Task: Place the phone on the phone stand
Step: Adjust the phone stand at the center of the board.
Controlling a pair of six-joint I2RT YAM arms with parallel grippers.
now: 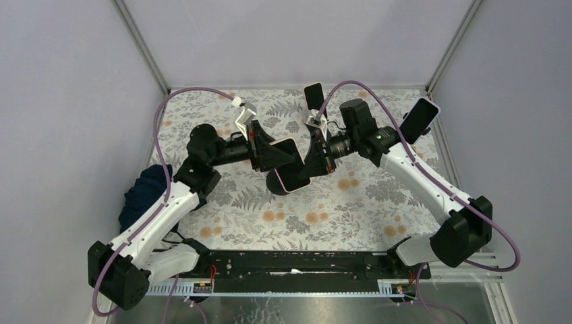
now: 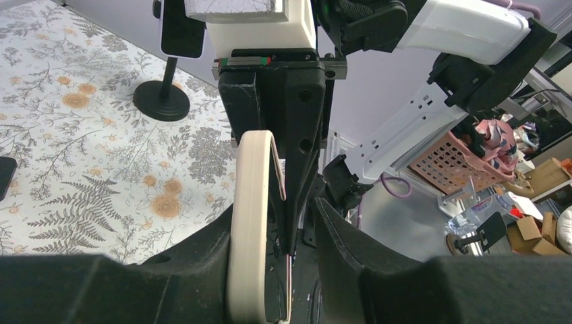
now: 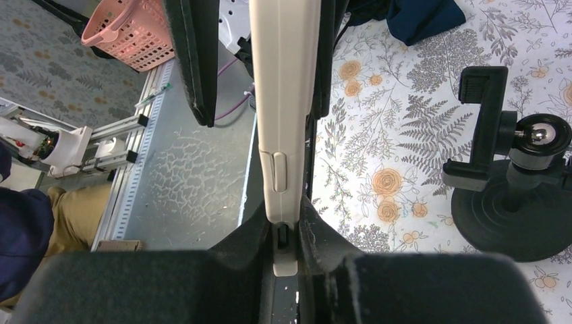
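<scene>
Top external: phone (image 1: 295,170) mid-air over desk (image 1: 364,216) middle

It sits edge-on between both grippers. Right gripper (image 3: 284,229) is narrow, pinching the phone's end. Left gripper (image 2: 276,229) is partly spread, one finger clear of the case. Phone stand (image 3: 512,202) stands on the desk just beside.

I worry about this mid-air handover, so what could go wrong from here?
1. The right gripper pinches the phone only near one end, so it could pivot or slip when the left gripper closes on it.
2. The left gripper's fingers flank the phone closely; closing askew could knock it.
3. The phone stand has a small clamp, so a tilted phone might miss it.
</scene>
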